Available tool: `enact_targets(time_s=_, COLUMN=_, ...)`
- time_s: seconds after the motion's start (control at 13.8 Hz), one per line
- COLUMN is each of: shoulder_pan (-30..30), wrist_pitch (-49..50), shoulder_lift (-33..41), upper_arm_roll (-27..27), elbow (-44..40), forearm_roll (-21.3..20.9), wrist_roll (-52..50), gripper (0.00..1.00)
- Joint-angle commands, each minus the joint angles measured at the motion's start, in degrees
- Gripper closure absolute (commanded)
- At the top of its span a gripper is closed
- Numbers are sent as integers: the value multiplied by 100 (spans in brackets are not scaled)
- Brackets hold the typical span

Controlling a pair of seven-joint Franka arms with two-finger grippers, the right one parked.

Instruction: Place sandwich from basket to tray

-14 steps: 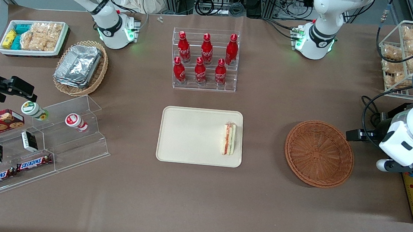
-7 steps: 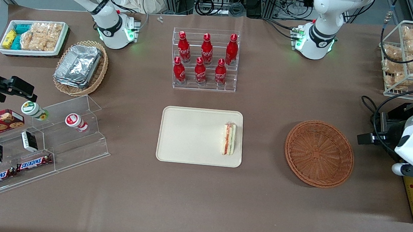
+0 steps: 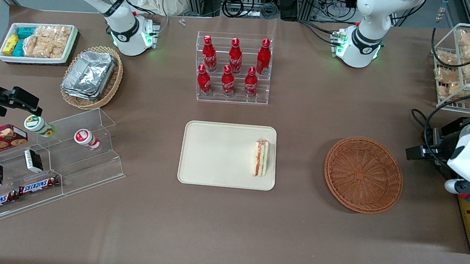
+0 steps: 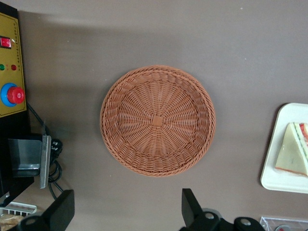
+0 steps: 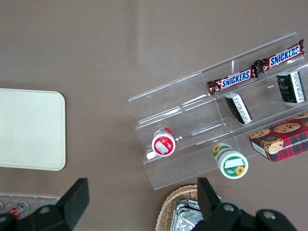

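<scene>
End effector (image 4: pixel 127 216) held raised over the tabletop (image 3: pixel 295 222) at the working arm's end, fingers spread apart with nothing between, basket (image 3: pixel 363 174) vacant, sandwich (image 3: pixel 260 158) laid in tray (image 3: pixel 216 156)

I read "SNICKERS" on two chocolate bars (image 5: pixel 232 79) in clear acrylic stand (image 5: pixel 192 125); Coca-Cola script on red bottles (image 3: pixel 235 56). Other labels illegible to me.

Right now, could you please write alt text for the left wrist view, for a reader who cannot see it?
An empty round wicker basket sits on a brown table, seen from straight above, with the open gripper hanging above the table beside it. A sandwich lies on the corner of a cream tray, apart from the basket.
</scene>
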State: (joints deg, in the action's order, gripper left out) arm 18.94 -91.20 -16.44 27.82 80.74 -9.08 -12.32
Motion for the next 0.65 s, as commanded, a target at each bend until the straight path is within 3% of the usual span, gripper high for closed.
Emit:
enact_targets(time_s=0.0, shoulder_pan=-756, wrist_pitch=-100, shoulder_lift=449, upper_arm_roll=-984, elbow=442, forearm_roll=300, wrist_roll=554, gripper=0)
enact_targets(time_s=0.15, shoulder_pan=-1216, wrist_pitch=-108, shoulder_lift=528, upper_arm_roll=-1585, elbow=495, forearm_roll=477, wrist_roll=705, gripper=0)
enact_targets(time_s=0.58, shoulder_pan=-1217, wrist_pitch=-47, shoulder_lift=300, upper_arm_roll=-1578, elbow=136, forearm_roll=477, wrist_roll=714, gripper=0)
